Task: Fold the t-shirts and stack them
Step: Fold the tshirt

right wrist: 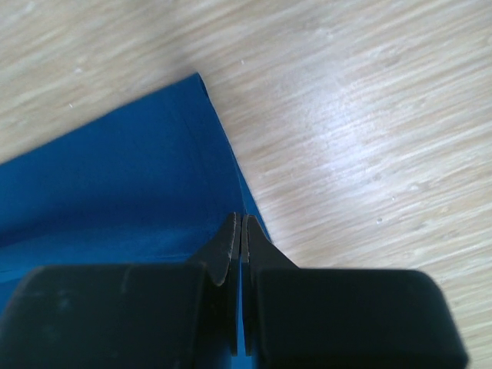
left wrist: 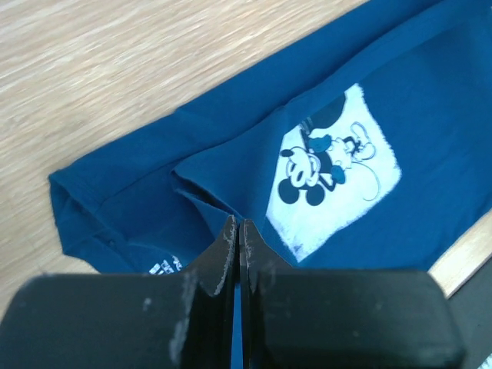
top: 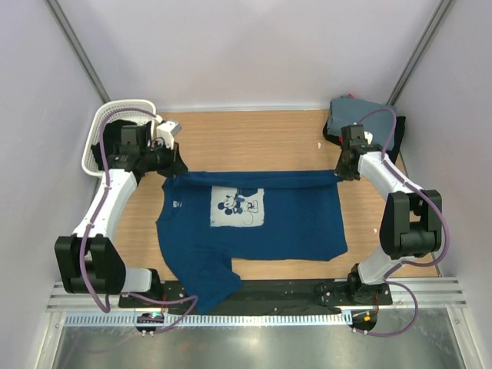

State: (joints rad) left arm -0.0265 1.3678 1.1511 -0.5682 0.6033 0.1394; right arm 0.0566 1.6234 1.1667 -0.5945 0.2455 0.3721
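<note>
The navy blue cloth t-shirt [top: 292, 223] is spread chest-up in the middle of the pale wooden table [top: 254, 138]. Its pale square Mickey Mouse print [top: 238, 207] is showing, and one sleeve trails over the near edge by the left arm's base. The far edge is taken at both ends: the left gripper [top: 175, 164] is pressed together on the far-left corner and the right gripper [top: 339, 174] on the far-right corner. In each wrist view a sliver of blue is seen between the closed fingers, so the cloth is judged to be pinched rather than merely touched. A narrow band along that far edge is already doubled over.

The step is judged to be a lengthwise fold of the far side toward the near side. It is best done with both corners lifted together and level, the edge drawn taut between them so that no sag is dragged across the print. The edge should be laid parallel to the near side before anything is released. The stack of folded grey, red and black t-shirts [top: 360, 115] lies well apart in the far-right corner.
</note>
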